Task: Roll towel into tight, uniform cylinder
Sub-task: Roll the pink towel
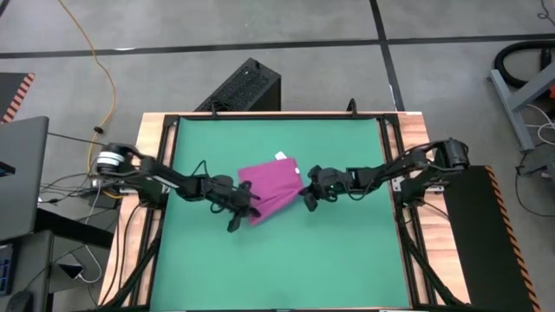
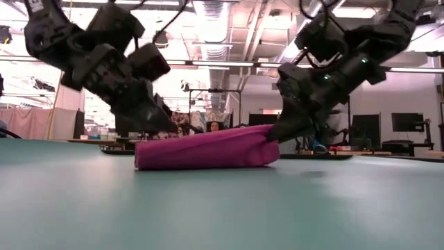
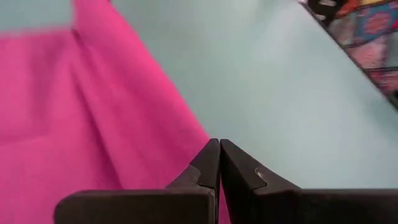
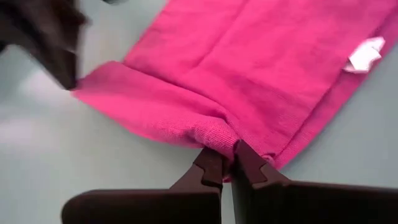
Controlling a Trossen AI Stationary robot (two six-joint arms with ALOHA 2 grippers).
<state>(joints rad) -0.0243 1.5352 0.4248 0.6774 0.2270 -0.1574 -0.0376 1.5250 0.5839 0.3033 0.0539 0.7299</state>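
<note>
Towel [image 1: 270, 189] sits mid-counter, its rolled fold running roughly 8-to-2 o'clock between my grippers. Right gripper [image 1: 307, 200] pinches the fold's end; left gripper [image 1: 249, 206] closed, empty, at the opposite end.

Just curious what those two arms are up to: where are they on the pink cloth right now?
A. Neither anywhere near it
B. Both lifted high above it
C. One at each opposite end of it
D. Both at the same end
C: the left gripper sits at one end of the towel and the right gripper pinches the opposite end, its jaws closed on a fold.
</note>
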